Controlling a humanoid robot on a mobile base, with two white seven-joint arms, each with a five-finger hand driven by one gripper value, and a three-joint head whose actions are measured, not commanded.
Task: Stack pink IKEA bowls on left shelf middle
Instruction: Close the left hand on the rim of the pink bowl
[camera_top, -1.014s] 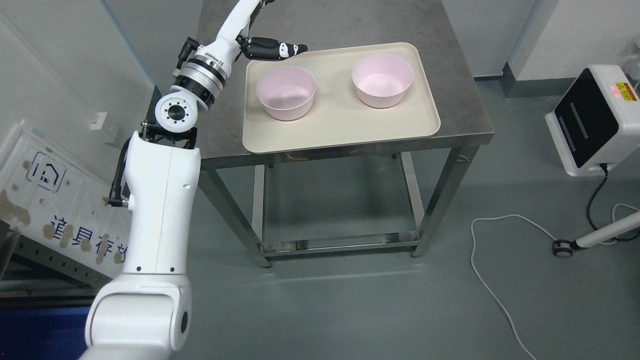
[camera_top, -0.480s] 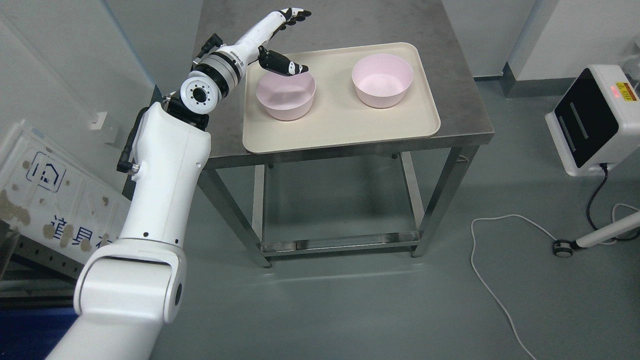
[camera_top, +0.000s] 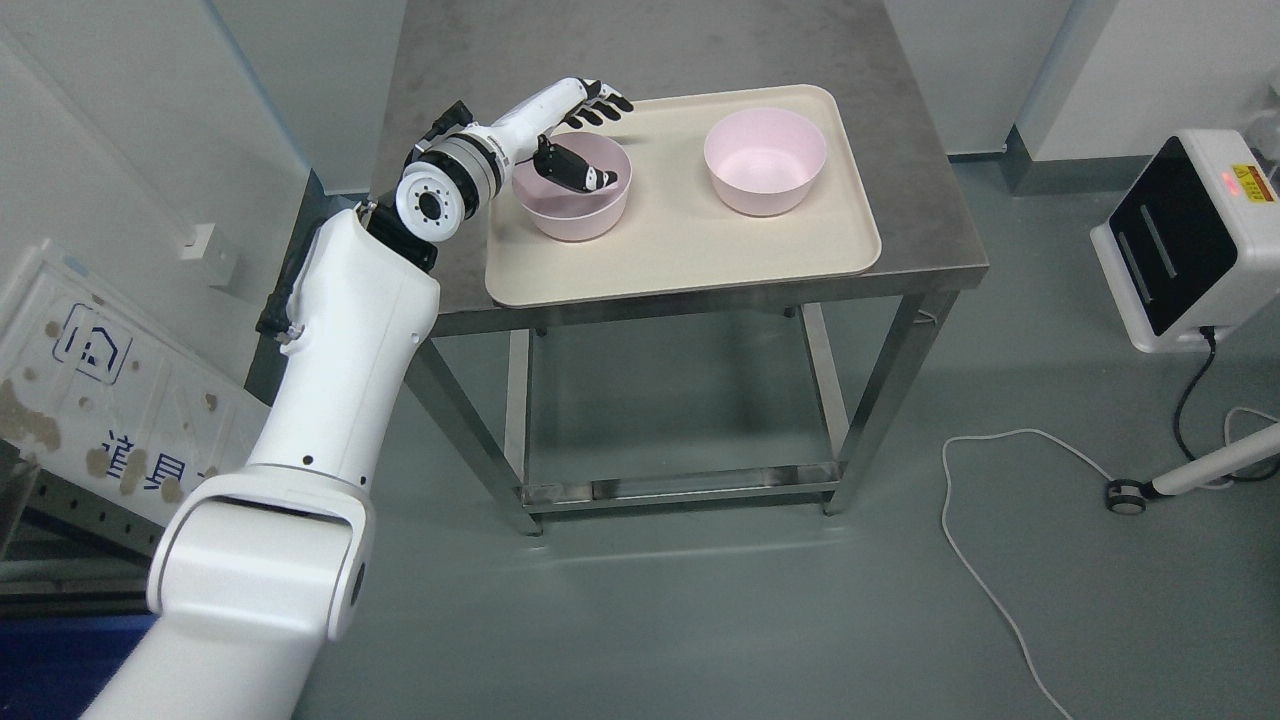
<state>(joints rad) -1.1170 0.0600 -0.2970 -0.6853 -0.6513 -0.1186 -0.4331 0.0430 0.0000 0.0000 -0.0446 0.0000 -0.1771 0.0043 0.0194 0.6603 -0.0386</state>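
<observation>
Two pink bowls stand upright and apart on a beige tray (camera_top: 690, 255) on a steel table (camera_top: 930, 235). The left bowl (camera_top: 570, 218) is near the tray's left edge, the right bowl (camera_top: 765, 160) toward its back right. My left hand (camera_top: 600, 140) reaches in from the left and straddles the far rim of the left bowl. Its thumb (camera_top: 580, 175) hangs inside the bowl and its fingers (camera_top: 603, 102) stretch out behind the rim. The hand is open, not closed on the rim. The right arm does not show.
A white machine with a black panel (camera_top: 1180, 240) stands on the floor at the right, with a white cable (camera_top: 1000, 590) trailing across the floor. A white printed panel (camera_top: 90, 390) leans at the far left, beside my left arm.
My left arm has swung down and forward. The hand has dropped from above the table's back to the left bowl's far rim, its thumb now inside. Both bowls stay put.
</observation>
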